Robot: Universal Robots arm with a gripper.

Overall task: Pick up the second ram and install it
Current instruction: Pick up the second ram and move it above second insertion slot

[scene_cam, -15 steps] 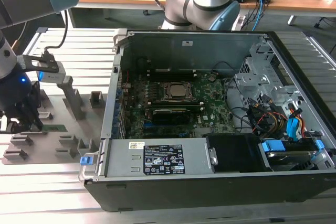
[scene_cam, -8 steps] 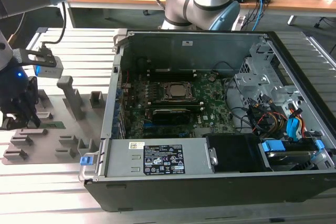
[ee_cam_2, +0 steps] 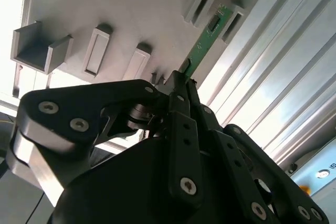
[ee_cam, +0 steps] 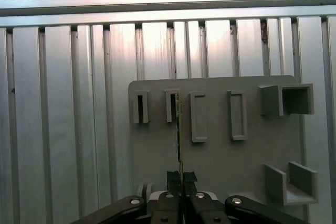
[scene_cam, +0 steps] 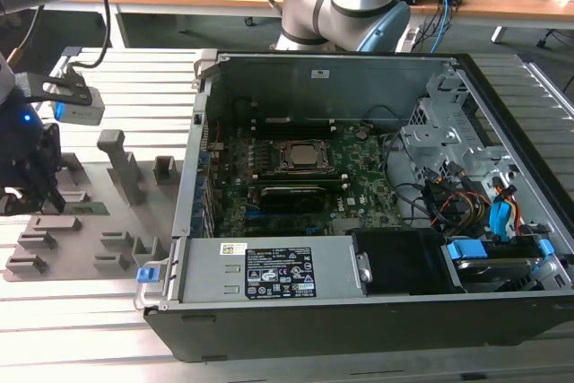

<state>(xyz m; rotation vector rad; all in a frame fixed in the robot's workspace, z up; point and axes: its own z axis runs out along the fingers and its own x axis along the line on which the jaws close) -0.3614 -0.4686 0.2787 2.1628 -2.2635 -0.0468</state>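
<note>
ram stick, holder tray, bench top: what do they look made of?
The second ram: green circuit-board laminate by its look, with dark chips on it. The holder tray: probably matte grey plastic, judging by the uniform colour and moulded pockets. The bench top: likely bare aluminium, going by its silvery ribbed slats and soft sheen.

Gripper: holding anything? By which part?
Yes. The gripper is shut on the ram stick, pinching its flat faces near the middle. One end of the stick lies by the slots of the grey tray.
</note>
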